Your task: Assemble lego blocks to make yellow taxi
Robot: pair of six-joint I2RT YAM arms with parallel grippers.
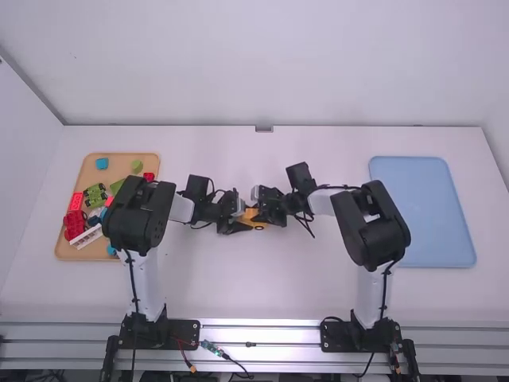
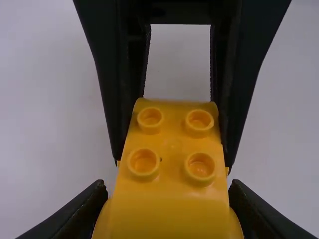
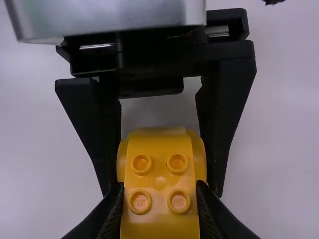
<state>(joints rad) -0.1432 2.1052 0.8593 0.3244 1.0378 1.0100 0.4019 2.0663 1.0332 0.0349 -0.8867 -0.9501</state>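
- Left claw (image 1: 241,224): pinching the left end of the yellow Lego piece (image 2: 172,144).
- Right claw (image 1: 267,216): pinching its right end.
- Yellow Lego piece: mid-worktop (image 1: 262,278), between both claws.
- Blue tray (image 1: 421,211): far right.

The left gripper (image 1: 241,226) and right gripper (image 1: 262,214), meeting at the yellow studded block (image 3: 159,182), bar the middle; a hand could pass over the white table (image 1: 254,282) beyond or nearer than them, while the left arm (image 1: 140,215) blocks part of the tan tray (image 1: 119,157) from above
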